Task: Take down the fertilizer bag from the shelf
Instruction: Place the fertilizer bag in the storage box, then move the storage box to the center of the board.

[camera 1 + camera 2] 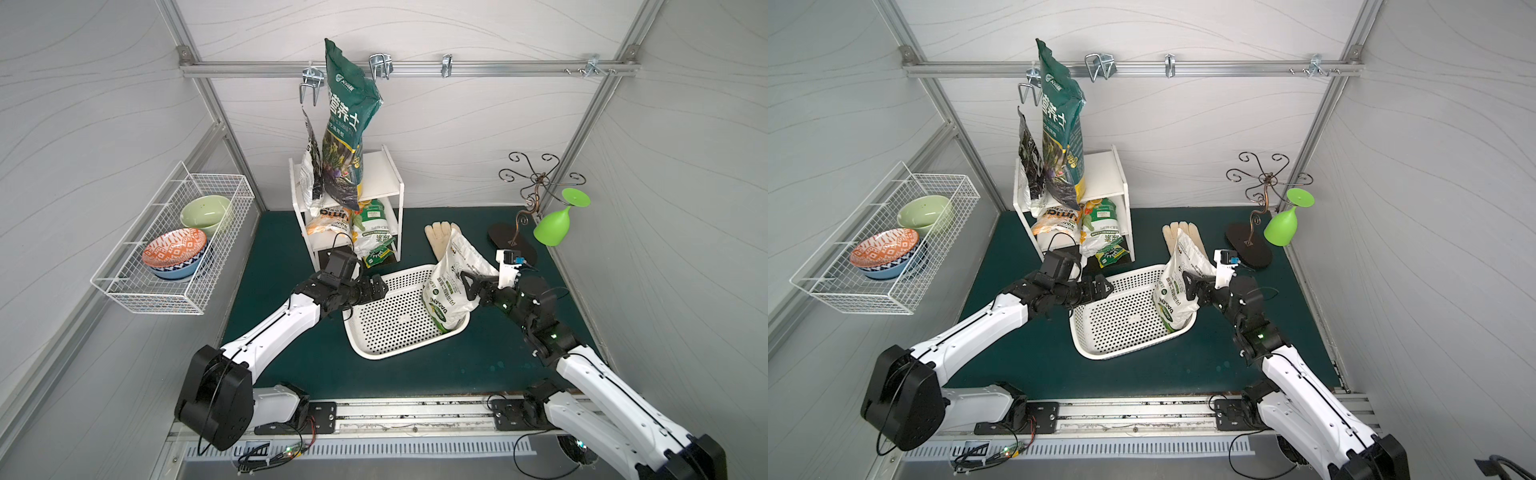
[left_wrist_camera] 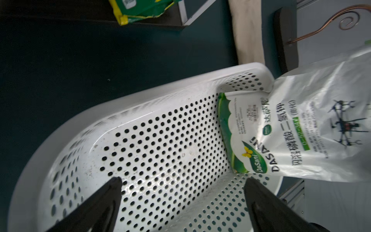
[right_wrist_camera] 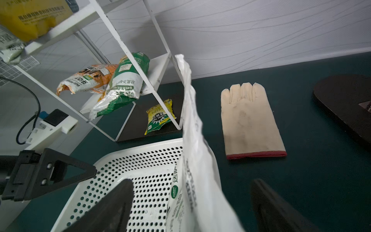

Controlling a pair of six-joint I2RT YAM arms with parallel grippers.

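Item: fertilizer bag [image 1: 451, 286], white w/ green print, off the shelf [image 1: 384, 170], in perforated basket [image 1: 374, 353] at table [image 1: 291, 365] centre.
Detail: bag stands tilted at basket's right end, lower part inside, top leaning over the rim toward glove [image 1: 440, 239], which lies flat nr table's back edge. R end effector [image 3: 191, 183]: fingers spread wide either side of bag's upper part, gaps showing both sides in right wrist view, no clamp. L end effector [image 2: 182, 180]: fingers apart, nothing between, over basket's left end. Shelf at table's back edge, left of centre, other bags on both boards.
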